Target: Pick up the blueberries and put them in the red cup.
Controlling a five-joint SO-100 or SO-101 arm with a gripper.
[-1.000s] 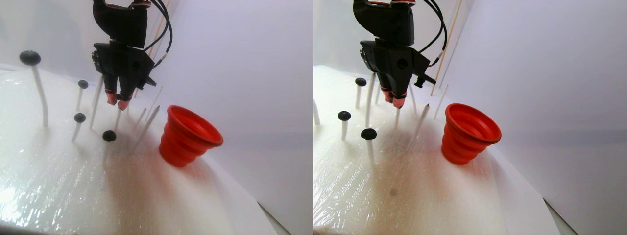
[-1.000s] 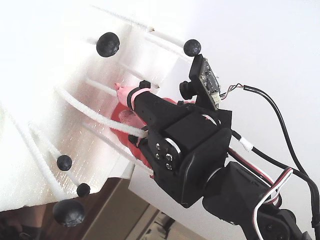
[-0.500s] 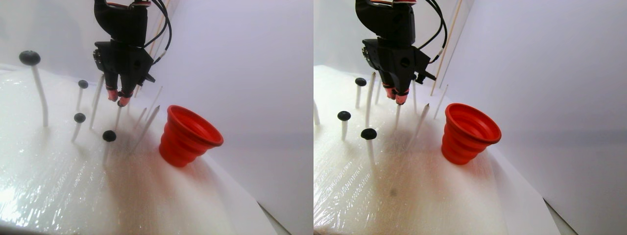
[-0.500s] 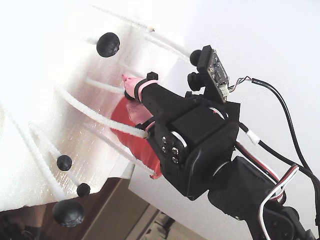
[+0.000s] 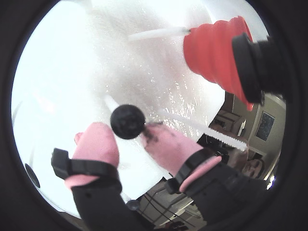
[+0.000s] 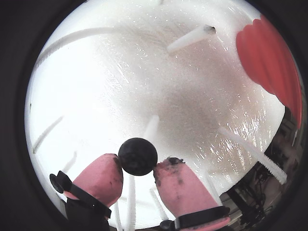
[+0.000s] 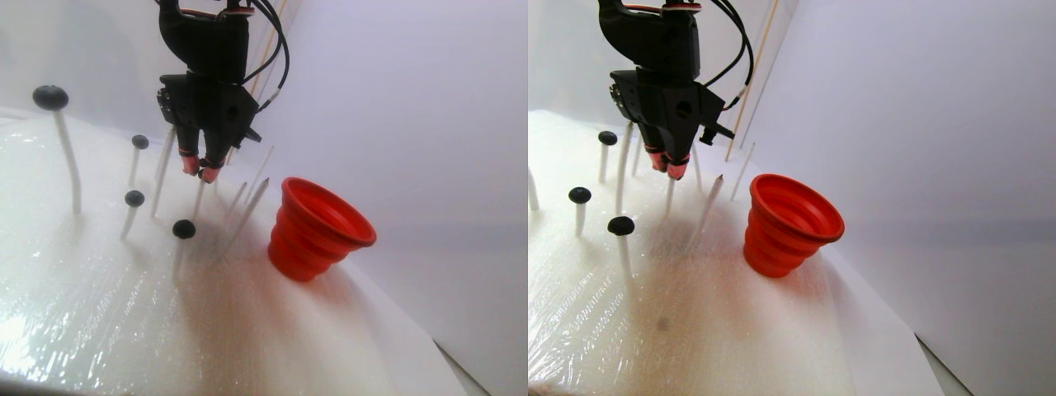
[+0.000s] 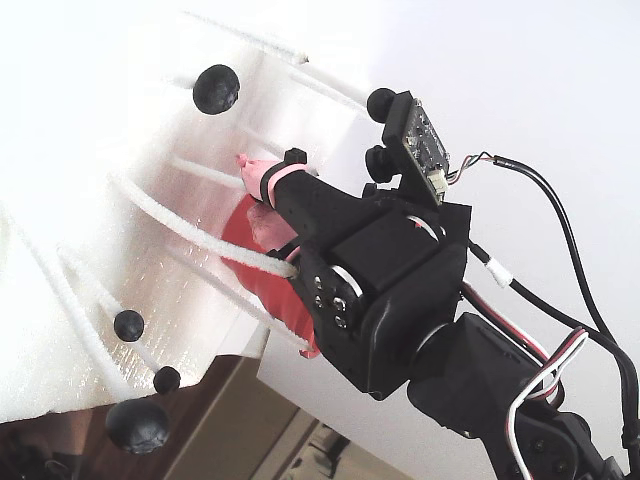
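1. I found the arm's black two-finger gripper with pink rubber-capped tips (image 6: 138,174) pinched on one small matte blue-black round blueberry (image 6: 138,156). In both wrist views each pad touched a side of the berry, which sat at the very tips.
2. The berry appeared to be still on, or just above, its thin white upright stick (image 6: 150,129); I could not tell which. If it was still skewered, a sideways pull could bend the stick and tear the berry.
3. The grip was shallow. I judged that a jolt in transit could roll the berry out from between the pads.
4. The red ribbed plastic cup with the flared rim (image 7: 318,227) stood near, tilted, on the white film-covered foam base (image 7: 99,313). Bare sticks (image 7: 247,210) stood between the gripper and the cup; a low swing could snag them.
5. Other blueberries on sticks (image 7: 183,229) stood nearby. I judged that a wide arc could knock them off.
6. A release over the tilted rim could bounce the berry out.
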